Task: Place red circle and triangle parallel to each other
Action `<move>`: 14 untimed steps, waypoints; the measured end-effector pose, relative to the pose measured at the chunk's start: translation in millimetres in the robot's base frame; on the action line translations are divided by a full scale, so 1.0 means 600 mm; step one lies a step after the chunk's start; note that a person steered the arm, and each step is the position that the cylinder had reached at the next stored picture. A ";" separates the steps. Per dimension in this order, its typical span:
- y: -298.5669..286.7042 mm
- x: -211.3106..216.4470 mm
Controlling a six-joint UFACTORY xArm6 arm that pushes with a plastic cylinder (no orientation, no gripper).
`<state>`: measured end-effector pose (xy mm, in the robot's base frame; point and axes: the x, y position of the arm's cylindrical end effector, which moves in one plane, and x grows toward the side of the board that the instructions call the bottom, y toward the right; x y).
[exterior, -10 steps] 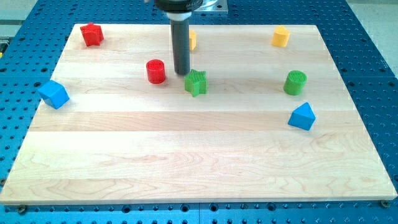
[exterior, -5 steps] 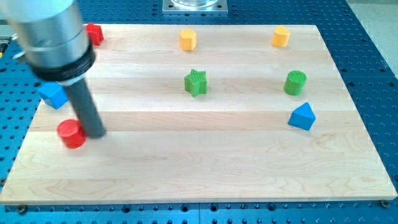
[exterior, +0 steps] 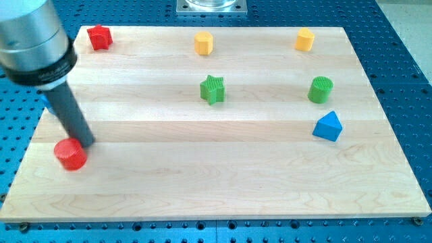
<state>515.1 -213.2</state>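
Wooden counter (exterior: 223, 189) on blue pegboard; my tip (exterior: 86, 143) touches the red circle (exterior: 70, 154) near the left edge, blue triangle (exterior: 328, 126) far right; no gripper fitted.

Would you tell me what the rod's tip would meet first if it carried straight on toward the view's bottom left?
My tip sits just up-right of the red circle, seemingly touching it, so it meets that block first; beyond lies only the board's edge.
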 end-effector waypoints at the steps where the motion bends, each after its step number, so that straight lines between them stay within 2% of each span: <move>1: 0.020 0.036; 2: 0.028 -0.016; 4: -0.098 0.013; 5: -0.056 0.010; 6: 0.099 0.002; 7: 0.272 -0.079; 8: 0.468 -0.127; 9: 0.623 -0.126; 11: 0.744 -0.066; 12: 0.745 -0.053; 13: 0.656 -0.029; 14: 0.698 -0.026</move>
<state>499.8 205.4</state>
